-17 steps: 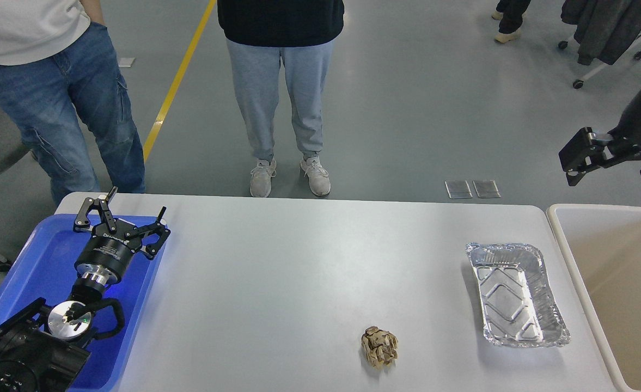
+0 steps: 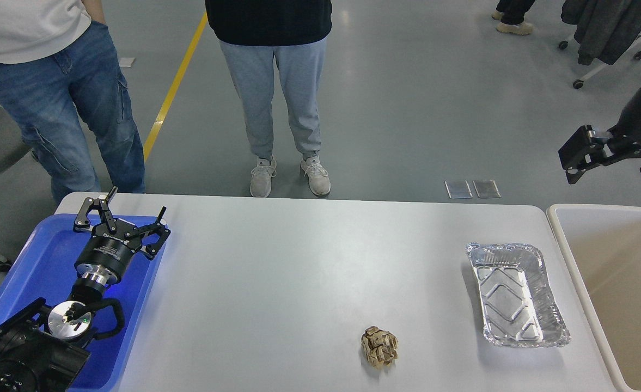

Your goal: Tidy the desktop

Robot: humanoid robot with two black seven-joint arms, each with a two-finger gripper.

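Observation:
The desktop [image 2: 276,283] is a wide pale grey-white tabletop. On it lie a crumpled brown paper ball [image 2: 379,346] near the front middle and an empty foil tray [image 2: 516,294] at the right. My left gripper [image 2: 138,200] is open and empty; it hangs over the far right corner of the blue tray [image 2: 42,261], far left of the paper ball. My right gripper [image 2: 610,175] is raised beyond the table's far right corner, above the beige bin, with its fingers spread and nothing in them.
A blue plastic tray lies at the table's left end under my left arm. A beige bin [image 2: 625,283] stands against the right end. Two people [image 2: 276,98] stand close behind the far edge. A wheeled chair [image 2: 609,32] is at the far right.

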